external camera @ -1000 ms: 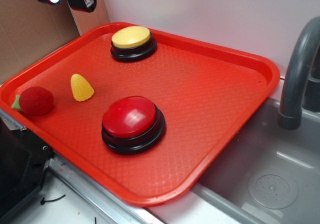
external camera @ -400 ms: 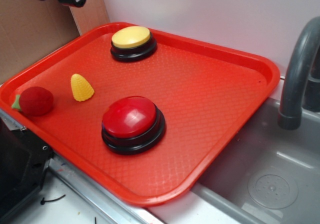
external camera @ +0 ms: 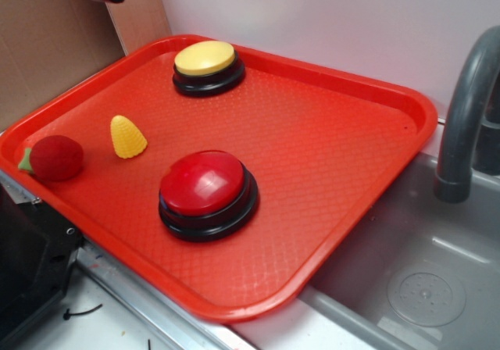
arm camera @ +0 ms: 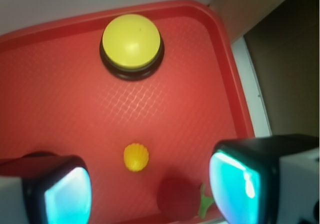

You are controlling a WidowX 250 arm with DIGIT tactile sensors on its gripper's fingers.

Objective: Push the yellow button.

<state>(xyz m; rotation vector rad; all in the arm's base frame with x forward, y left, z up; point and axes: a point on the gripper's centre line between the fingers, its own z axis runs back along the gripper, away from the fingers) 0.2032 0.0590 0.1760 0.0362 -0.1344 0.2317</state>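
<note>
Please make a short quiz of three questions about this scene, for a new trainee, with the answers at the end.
1. True or false: the end effector is already touching the yellow button.
2. Which thing on the red tray lies nearest the corn toy? A) the red button B) the strawberry toy C) the yellow button
3. Fill in: right of the tray is a grey sink with a grey ____ over it.

Key
1. False. In the wrist view the end effector is high above the tray, its fingers apart, with nothing between them.
2. B.
3. Faucet.
</note>
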